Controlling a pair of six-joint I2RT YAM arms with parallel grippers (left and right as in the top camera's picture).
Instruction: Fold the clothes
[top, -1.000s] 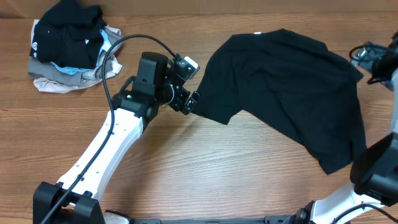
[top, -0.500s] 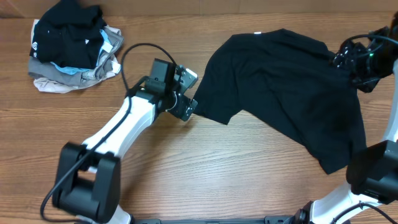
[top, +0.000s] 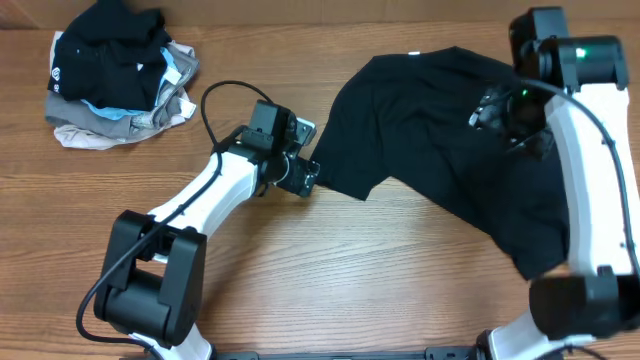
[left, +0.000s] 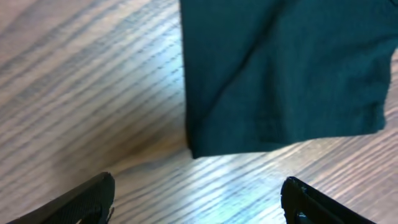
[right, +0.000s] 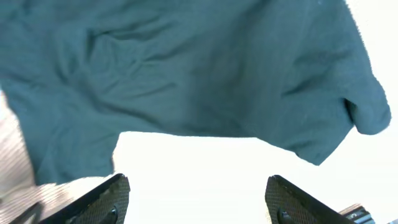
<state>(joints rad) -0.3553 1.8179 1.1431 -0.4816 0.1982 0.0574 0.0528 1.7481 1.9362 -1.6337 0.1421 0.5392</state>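
Right of centre, the large plain black soft-fabric T-shirt (top: 440, 140) was left unfolded; the right gripper (right: 198, 196) had been swung over it, the left gripper (left: 199, 198) set at its corner, both held apart, empty, for grasping

The T-shirt (top: 450, 150) is being shown plain black from overhead, a small white label (top: 413, 54) at its neck; up close it is being rendered dark teal. The table (top: 350, 290) is being seen in warm brown, streaked with wood grain. In the pile, a black garment (top: 105, 50) with a white logo (top: 57, 73) is being shown over light-blue, grey and beige pieces.
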